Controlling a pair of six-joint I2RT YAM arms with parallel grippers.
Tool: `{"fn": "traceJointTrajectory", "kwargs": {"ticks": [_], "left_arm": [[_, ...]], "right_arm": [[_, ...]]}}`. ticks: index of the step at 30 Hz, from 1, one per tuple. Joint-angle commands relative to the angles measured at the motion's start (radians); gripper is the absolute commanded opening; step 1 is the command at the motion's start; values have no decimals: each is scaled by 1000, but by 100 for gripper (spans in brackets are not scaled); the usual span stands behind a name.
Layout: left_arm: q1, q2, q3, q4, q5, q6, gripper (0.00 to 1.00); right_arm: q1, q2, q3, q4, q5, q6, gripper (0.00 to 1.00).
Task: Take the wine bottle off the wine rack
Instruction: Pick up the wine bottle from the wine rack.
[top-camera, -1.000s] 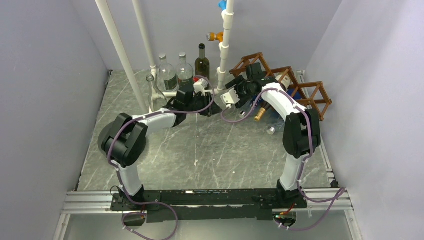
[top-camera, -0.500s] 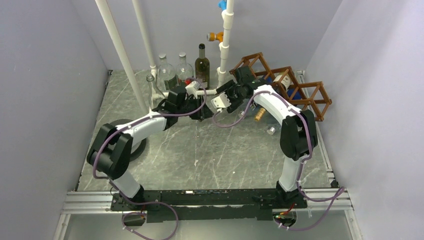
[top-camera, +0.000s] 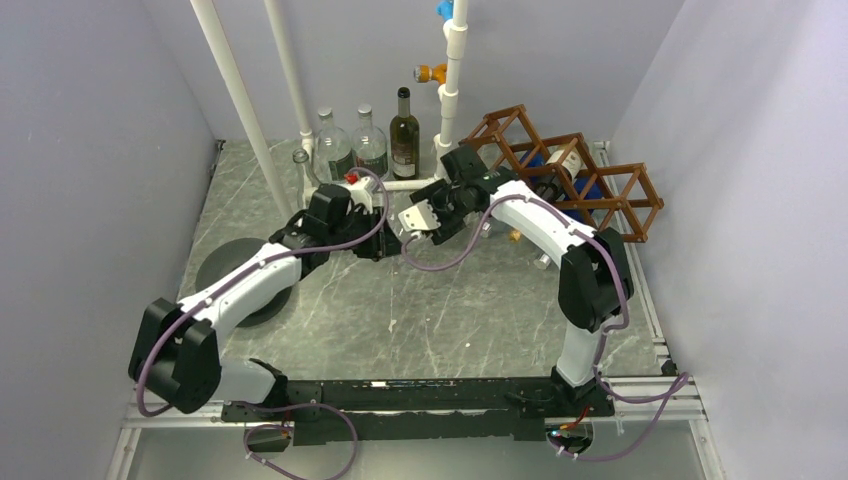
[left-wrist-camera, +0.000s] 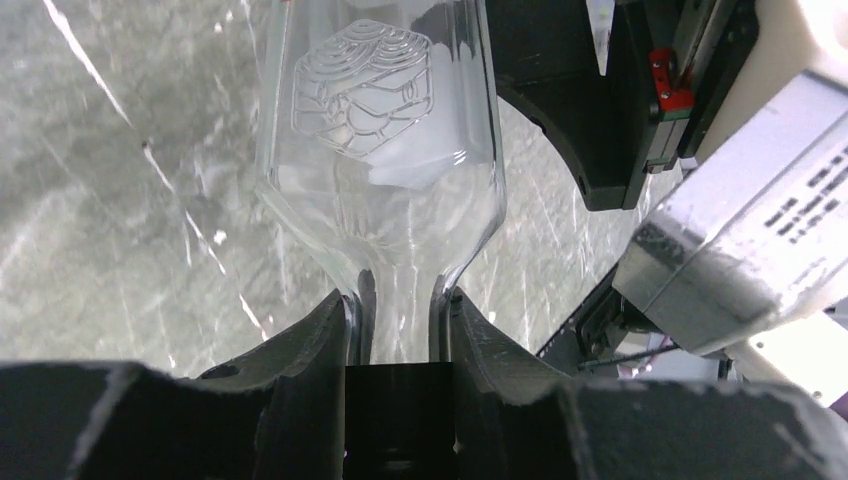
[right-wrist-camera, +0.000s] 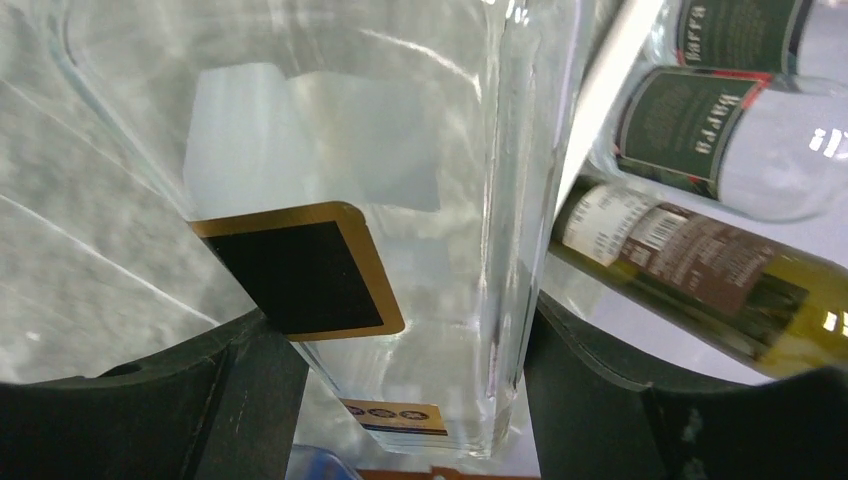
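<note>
You had the wine bottle out of the wine rack, over the table. Your left claw squeezed its neck. Your right claw held its fat part. I think only setting it down was left.

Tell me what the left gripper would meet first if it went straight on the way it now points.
The left gripper is shut on the neck of the clear bottle, so it would push that bottle along. Beyond it comes probably the right gripper, which clasps the same bottle; depth is unclear.
</note>
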Motion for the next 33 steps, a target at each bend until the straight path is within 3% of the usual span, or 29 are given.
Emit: {"fn": "traceJointTrajectory", "kwargs": {"ticks": [1, 11, 17, 29, 33], "left_arm": [[-28, -111, 11, 165, 128, 17, 0], [-28, -195, -17, 2, 148, 13, 0], [-28, -219, -12, -39, 165, 27, 0], [-28, -200, 60, -156, 158, 88, 21], [-29, -212, 63, -163, 126, 95, 35]], "right_arm": [[85, -76, -37, 29, -198, 199, 27], [143, -115, -146, 116, -360, 448, 26], [151, -137, -244, 279, -423, 598, 26], [148, -210, -418, 456, -521, 700, 25], [145, -230, -480, 539, -539, 749, 24]]}}
